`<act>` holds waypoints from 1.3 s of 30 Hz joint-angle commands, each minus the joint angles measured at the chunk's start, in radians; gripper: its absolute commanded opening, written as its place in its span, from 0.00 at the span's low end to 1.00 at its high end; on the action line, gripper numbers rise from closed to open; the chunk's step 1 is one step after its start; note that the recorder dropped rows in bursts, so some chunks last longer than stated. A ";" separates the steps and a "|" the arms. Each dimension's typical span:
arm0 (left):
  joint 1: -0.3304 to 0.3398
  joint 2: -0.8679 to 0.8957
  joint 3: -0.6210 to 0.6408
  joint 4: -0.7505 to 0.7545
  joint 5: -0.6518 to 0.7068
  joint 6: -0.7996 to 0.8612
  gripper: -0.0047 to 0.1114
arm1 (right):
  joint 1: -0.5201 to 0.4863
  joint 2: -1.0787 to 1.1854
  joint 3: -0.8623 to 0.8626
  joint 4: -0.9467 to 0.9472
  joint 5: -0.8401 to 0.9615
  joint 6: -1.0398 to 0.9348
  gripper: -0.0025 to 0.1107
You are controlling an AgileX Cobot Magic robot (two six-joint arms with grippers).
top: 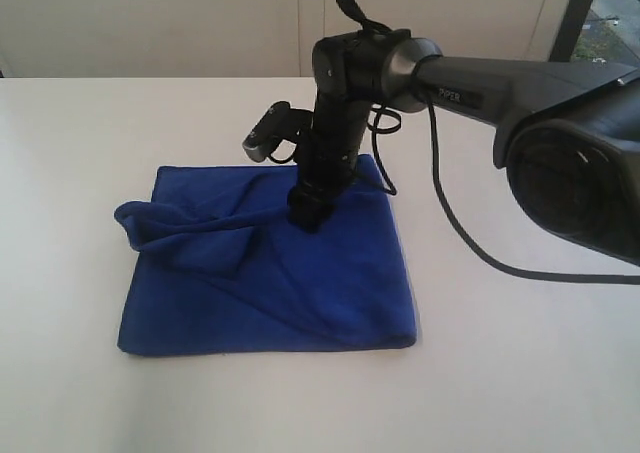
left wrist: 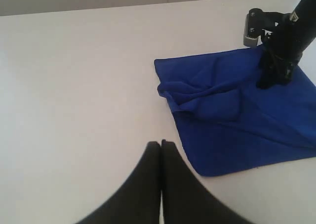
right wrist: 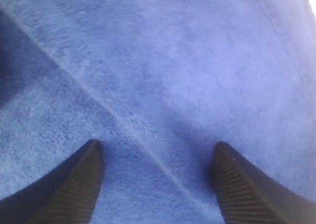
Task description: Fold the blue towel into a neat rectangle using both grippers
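Observation:
The blue towel (top: 270,273) lies folded on the white table, with a bunched, rumpled fold (top: 185,228) at its left side. My right gripper (top: 310,213) points straight down onto the towel's upper middle. In the right wrist view it (right wrist: 157,150) is open, its ribbed fingertips (right wrist: 232,184) resting on the cloth on either side of a diagonal crease (right wrist: 148,145), with nothing pinched. My left gripper (left wrist: 161,144) is shut and empty, hovering over bare table, apart from the towel's (left wrist: 237,120) near corner. It is out of the exterior view.
The white table (top: 80,353) extends all round the towel. The right arm's black body (top: 560,143) and a looping cable (top: 470,243) reach in from the right. A pale wall stands behind the table's far edge.

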 commanded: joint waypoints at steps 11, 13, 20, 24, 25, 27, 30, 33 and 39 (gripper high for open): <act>-0.007 -0.007 0.008 -0.001 0.002 -0.001 0.04 | -0.083 0.087 0.021 -0.108 0.052 0.562 0.57; -0.007 -0.007 0.008 -0.001 0.002 -0.001 0.04 | -0.097 0.091 0.021 -0.108 0.078 0.639 0.57; -0.007 -0.007 0.008 -0.001 0.002 -0.001 0.04 | -0.129 0.097 0.021 -0.108 0.129 0.717 0.57; -0.007 -0.007 0.008 -0.001 0.002 -0.001 0.04 | -0.129 0.046 0.021 -0.108 0.119 0.717 0.57; -0.007 -0.007 0.008 -0.001 0.002 -0.001 0.04 | -0.129 0.026 0.021 -0.108 0.117 0.717 0.57; -0.007 -0.007 0.008 -0.001 0.002 -0.001 0.04 | -0.129 -0.015 0.021 -0.108 0.112 0.717 0.57; -0.007 -0.007 0.008 -0.001 0.002 -0.001 0.04 | -0.129 -0.072 0.021 -0.111 0.107 0.700 0.57; -0.007 -0.007 0.008 -0.001 0.002 -0.001 0.04 | -0.129 -0.123 0.021 -0.111 0.107 0.655 0.57; -0.007 -0.007 0.008 -0.001 0.002 -0.001 0.04 | -0.122 -0.183 0.021 -0.100 0.146 0.608 0.57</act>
